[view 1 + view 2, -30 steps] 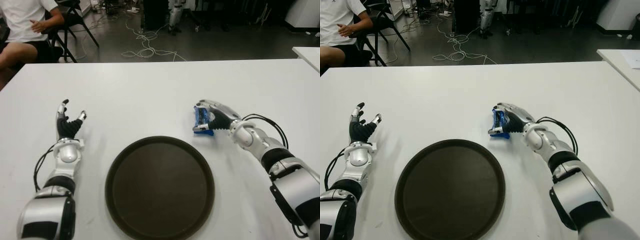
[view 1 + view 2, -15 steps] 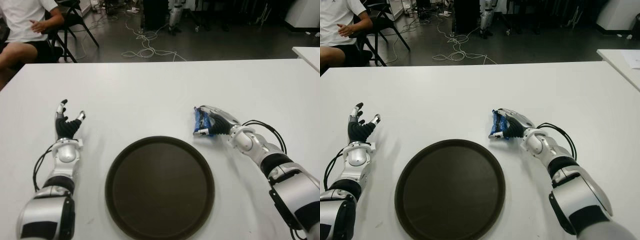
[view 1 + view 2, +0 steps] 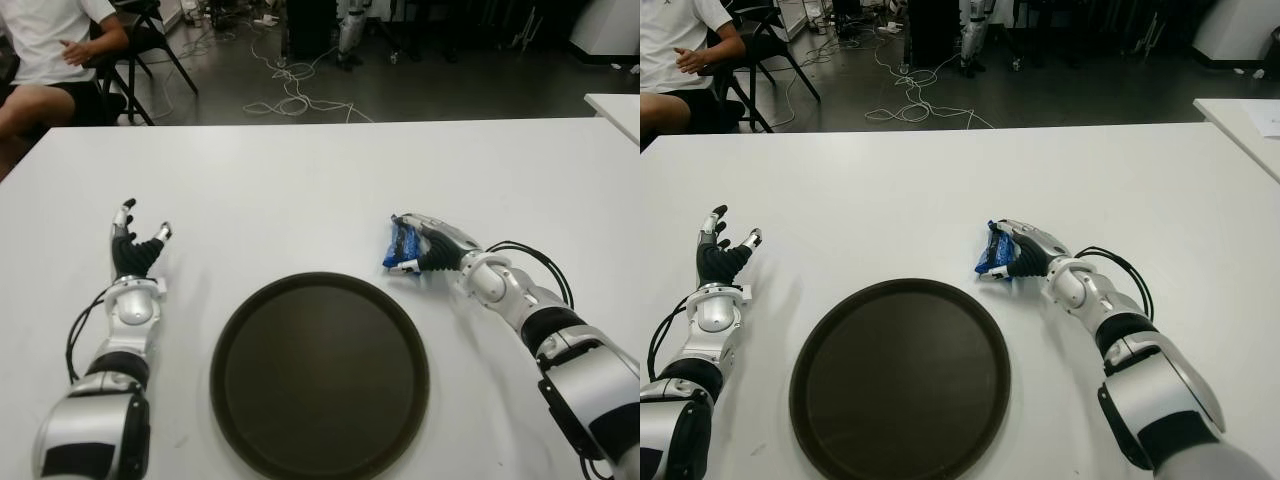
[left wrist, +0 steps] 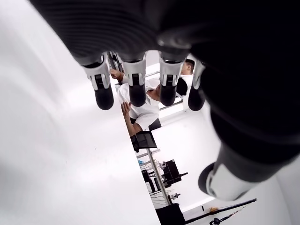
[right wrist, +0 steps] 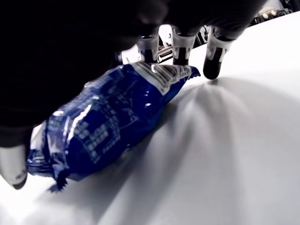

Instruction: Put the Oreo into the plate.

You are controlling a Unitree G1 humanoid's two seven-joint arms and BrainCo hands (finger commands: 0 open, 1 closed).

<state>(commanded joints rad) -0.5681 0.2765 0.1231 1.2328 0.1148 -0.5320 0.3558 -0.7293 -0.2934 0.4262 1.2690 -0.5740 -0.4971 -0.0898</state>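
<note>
Fingers [image 5: 147, 46] of the right hand [image 3: 432, 247] curl over the Oreo [image 3: 401, 246], a small blue crinkled foil packet with white print, gripping it low against the white table [image 3: 300, 190]. It sits just off the plate [image 3: 320, 375] at about one o'clock from the plate's centre, near the rim but outside it. My reading: the grasp is made; lifting, carrying across the rim and letting go are all left, and the dark round plate holds nothing. At ten o'clock, well apart, the left hand [image 3: 135, 250] shows idle, fingers spread and holding nothing.
</note>
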